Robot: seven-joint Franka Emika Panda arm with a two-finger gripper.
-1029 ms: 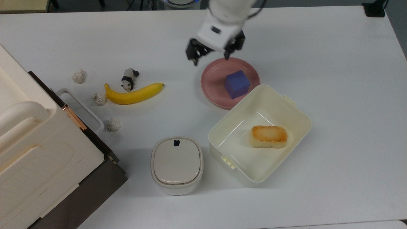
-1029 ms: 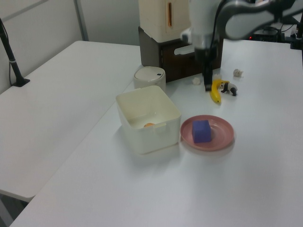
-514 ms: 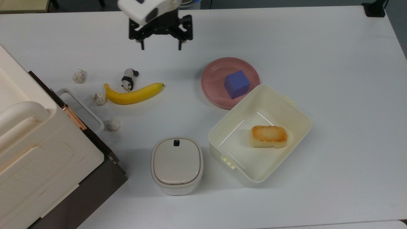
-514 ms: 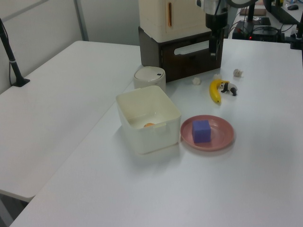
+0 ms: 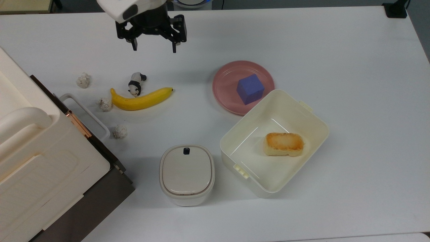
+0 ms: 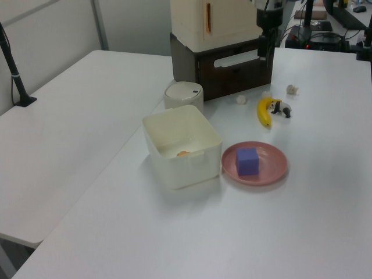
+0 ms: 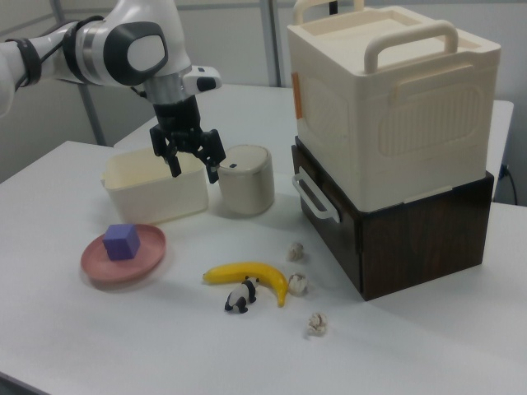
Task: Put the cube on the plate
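Note:
The blue-purple cube (image 5: 250, 88) rests on the round pink plate (image 5: 225, 84), toward the side nearest the cream tub; I also see the cube (image 6: 247, 161) on the plate (image 6: 272, 164) in the left view, and the cube (image 7: 122, 241) on the plate (image 7: 97, 264) in the right view. My gripper (image 5: 154, 46) hangs open and empty high above the table, far to the top view's left of the plate and beyond the banana. In the right view the gripper (image 7: 193, 169) is raised well above the table.
A cream tub (image 5: 312, 117) holding a bread piece (image 5: 284, 144) touches the plate's edge. A lidded canister (image 5: 186, 173), a banana (image 5: 141, 99), a panda figure (image 5: 135, 84), paper balls (image 5: 83, 80) and a large cream box on a dark base (image 5: 50, 158) sit at the top view's left.
The gripper, open and empty, has swung from just above the plate's far rim to the top view's left and risen. The cube has stayed put on the plate.

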